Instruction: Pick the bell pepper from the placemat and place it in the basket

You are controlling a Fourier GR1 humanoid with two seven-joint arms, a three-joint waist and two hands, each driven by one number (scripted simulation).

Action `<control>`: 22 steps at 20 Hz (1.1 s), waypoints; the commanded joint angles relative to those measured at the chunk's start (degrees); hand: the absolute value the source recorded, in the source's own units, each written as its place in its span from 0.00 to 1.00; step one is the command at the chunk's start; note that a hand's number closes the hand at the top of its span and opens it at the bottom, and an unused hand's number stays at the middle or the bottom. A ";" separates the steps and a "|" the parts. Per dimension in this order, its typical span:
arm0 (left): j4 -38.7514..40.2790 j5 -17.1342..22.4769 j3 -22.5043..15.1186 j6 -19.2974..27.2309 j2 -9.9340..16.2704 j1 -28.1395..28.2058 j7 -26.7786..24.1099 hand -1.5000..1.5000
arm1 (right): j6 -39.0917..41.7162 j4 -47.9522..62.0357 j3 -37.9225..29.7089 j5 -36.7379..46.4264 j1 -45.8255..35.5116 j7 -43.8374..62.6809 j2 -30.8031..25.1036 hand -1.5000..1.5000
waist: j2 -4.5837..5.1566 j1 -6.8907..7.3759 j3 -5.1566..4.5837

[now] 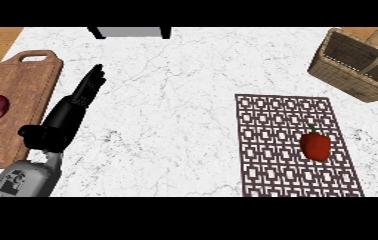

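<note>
White marbled counter [184,84], seen steeply from above. A patterned brown placemat [280,149] lies at the lower right; a wooden cutting board [26,94] lies along the left edge. A woven basket [347,66] stands at the upper right, close to the placemat. The left hand [74,109] rests at the left beside the board, fingers straight and together, holding nothing. A red bell pepper [316,145] lies on the placemat's right half.
</note>
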 commanded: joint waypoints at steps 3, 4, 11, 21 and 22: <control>-2.42 -3.50 -0.15 0.19 -2.69 0.27 2.21 0.50 | -4.15 7.04 4.57 13.40 1.51 -8.49 8.21 0.00 | 0.10 0.48 0.05; 0.72 -2.63 2.51 -1.96 -2.84 -0.10 0.32 0.50 | -2.89 5.66 2.24 12.48 3.57 -9.88 9.01 0.00 | 0.06 0.15 0.03; -3.04 -4.18 3.82 -2.88 -3.77 0.32 3.62 0.50 | -11.51 16.83 9.57 27.21 3.89 -21.96 15.82 0.00 | 0.10 0.52 0.05; -0.70 -8.35 7.82 -7.04 -8.23 1.04 2.91 0.50 | -8.59 21.12 4.40 28.98 -0.20 -26.84 19.19 0.00 | 0.07 0.29 0.01; -2.69 -6.89 9.09 -9.52 -6.25 3.59 2.44 0.50 | -8.03 19.32 4.85 28.38 0.55 -26.84 19.80 0.00 | 0.04 0.36 0.01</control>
